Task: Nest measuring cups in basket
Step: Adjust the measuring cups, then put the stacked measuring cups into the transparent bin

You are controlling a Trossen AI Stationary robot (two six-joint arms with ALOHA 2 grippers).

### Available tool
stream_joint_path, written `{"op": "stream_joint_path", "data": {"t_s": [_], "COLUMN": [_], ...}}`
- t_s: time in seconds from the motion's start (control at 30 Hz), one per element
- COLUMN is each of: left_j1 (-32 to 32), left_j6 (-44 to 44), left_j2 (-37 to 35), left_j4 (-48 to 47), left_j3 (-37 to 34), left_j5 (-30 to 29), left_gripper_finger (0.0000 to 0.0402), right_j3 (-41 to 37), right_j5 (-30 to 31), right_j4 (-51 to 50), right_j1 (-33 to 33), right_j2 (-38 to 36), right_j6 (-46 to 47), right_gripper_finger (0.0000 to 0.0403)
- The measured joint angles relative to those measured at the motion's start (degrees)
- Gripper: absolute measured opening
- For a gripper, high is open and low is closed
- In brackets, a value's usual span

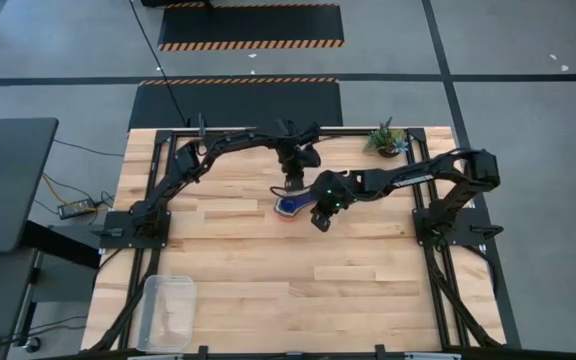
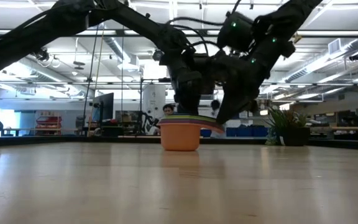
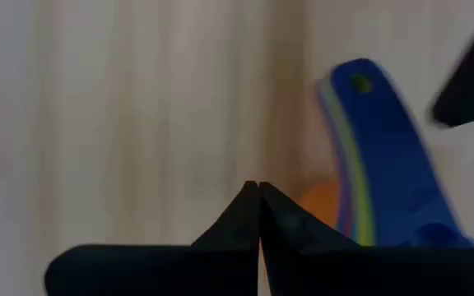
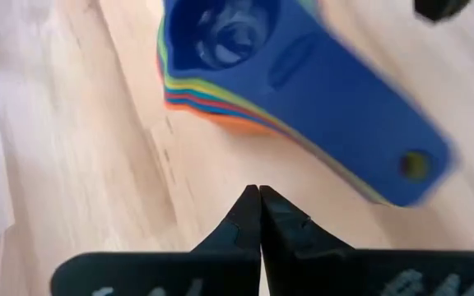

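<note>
The measuring cups [image 1: 290, 206] stand nested in one stack on the table's middle, orange at the bottom [image 2: 180, 138] and blue on top [image 4: 237, 41]. Their flat handles are fanned out together [image 4: 360, 123]. My left gripper [image 1: 293, 182] is shut just beyond the stack's far side, and its tips are over bare wood [image 3: 259, 187]. My right gripper [image 1: 320, 222] is shut at the stack's near right, its tips [image 4: 259, 191] short of the handles. The clear basket [image 1: 168, 312] stands at the table's near left corner, far from both.
A small potted plant [image 1: 386, 140] stands at the table's far right and also shows in the low view [image 2: 284, 127]. Bare wood lies between the stack and the basket. A dark desk [image 1: 3, 180] stands off the table's left side.
</note>
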Motion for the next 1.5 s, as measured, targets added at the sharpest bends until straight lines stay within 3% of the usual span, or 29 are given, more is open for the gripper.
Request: {"op": "stream_joint_path", "data": {"t_s": [0.2, 0.57, 0.9, 1.17, 1.3, 1.5], "left_j1": [1.60, 3.33, -1.96, -14.64, -21.74, -29.25], "left_j6": [1.20, -0.57, -12.63, -33.19, -44.64, -53.44], "left_j2": [-2.66, -6.59, -9.50, -13.84, -14.56, -14.05], "left_j4": [-1.11, -1.85, -7.86, -8.20, -5.79, -2.40], "left_j3": [0.00, -0.02, -0.07, -0.11, -0.07, -0.07], "left_j5": [-1.97, -2.41, -9.17, -24.29, -31.59, -42.56], "left_gripper_finger": [0.0008, 0.0008, 0.0008, 0.0008, 0.0008, 0.0008], "right_j3": [-0.04, -0.04, -0.06, -0.10, -0.10, -0.12], "right_j5": [2.91, 17.34, 18.85, 18.05, 14.77, 12.45], "right_j4": [-5.26, -24.32, -42.54, -49.59, -49.57, -49.92], "right_j1": [0.84, 4.56, 8.76, 9.86, 9.86, 9.86], "right_j2": [-9.12, -32.91, -51.02, -61.31, -65.58, -68.54], "right_j6": [0.26, -1.49, -3.44, -7.59, -11.07, -13.34], "right_gripper_finger": [0.0000, 0.0001, 0.0001, 0.0001, 0.0003, 0.0003]}}
